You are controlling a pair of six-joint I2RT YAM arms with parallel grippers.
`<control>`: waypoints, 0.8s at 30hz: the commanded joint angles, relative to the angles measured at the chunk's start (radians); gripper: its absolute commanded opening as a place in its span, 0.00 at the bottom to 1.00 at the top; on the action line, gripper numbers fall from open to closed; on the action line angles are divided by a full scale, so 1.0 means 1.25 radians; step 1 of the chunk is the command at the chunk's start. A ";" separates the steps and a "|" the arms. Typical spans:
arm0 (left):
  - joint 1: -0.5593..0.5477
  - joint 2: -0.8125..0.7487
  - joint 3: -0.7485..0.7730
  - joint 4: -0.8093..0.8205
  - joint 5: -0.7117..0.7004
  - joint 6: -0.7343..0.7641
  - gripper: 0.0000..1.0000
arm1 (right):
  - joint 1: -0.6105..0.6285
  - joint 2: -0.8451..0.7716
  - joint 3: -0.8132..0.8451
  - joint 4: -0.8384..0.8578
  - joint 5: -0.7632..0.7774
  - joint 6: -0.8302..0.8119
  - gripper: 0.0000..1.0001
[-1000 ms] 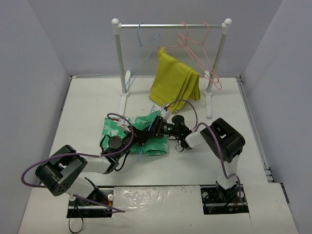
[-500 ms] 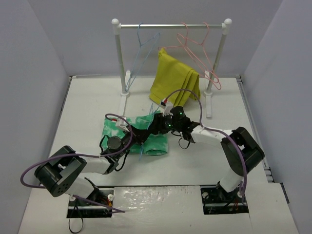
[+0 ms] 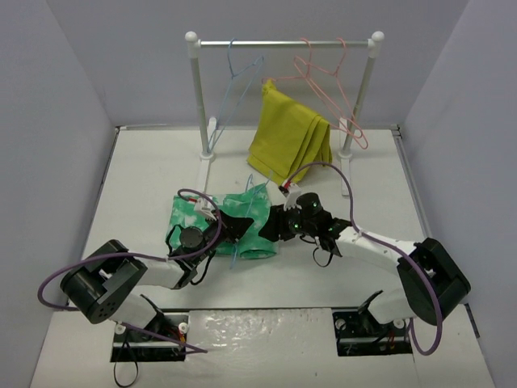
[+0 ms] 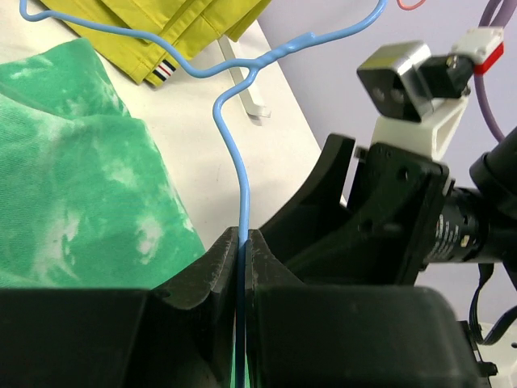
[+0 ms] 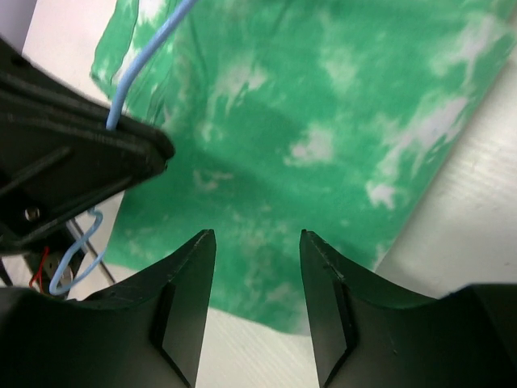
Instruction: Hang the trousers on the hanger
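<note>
The green, white-blotched trousers [image 3: 198,217] lie folded on the table in front of the rack. My left gripper [image 3: 237,227] is over their right part, shut on the wire of a light-blue hanger [image 4: 242,174]. The hanger's hook end curls up past the jaws. My right gripper [image 3: 271,228] is open and empty just right of the left one, facing it. In the right wrist view the open gripper [image 5: 257,242] hangs just above the trousers [image 5: 323,121] near their edge, with the hanger wire [image 5: 137,56] and the left gripper at the upper left.
A white rail rack [image 3: 283,42] stands at the back. It holds a second light-blue hanger [image 3: 234,81], pink hangers [image 3: 323,77] and a draped mustard-yellow garment [image 3: 289,137]. Grey walls close in the table's left, right and back.
My right arm has stretched out, its elbow swinging right and towards the near edge, and its gripper has shifted slightly right. The left gripper stays shut on the hanger.
</note>
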 commanded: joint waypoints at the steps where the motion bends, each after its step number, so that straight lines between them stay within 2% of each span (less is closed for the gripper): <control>1: 0.003 -0.008 0.027 0.132 -0.003 -0.007 0.00 | 0.020 -0.034 -0.010 0.050 -0.024 0.006 0.49; 7: 0.002 -0.011 0.027 0.133 -0.012 -0.018 0.00 | 0.038 -0.070 -0.026 0.034 -0.002 -0.020 0.65; 13: 0.002 -0.018 0.020 0.130 -0.027 -0.021 0.00 | 0.068 -0.080 -0.018 -0.006 0.014 -0.101 0.72; 24: 0.000 -0.027 0.031 0.107 -0.036 -0.023 0.00 | 0.118 -0.009 0.015 -0.016 0.028 -0.142 0.68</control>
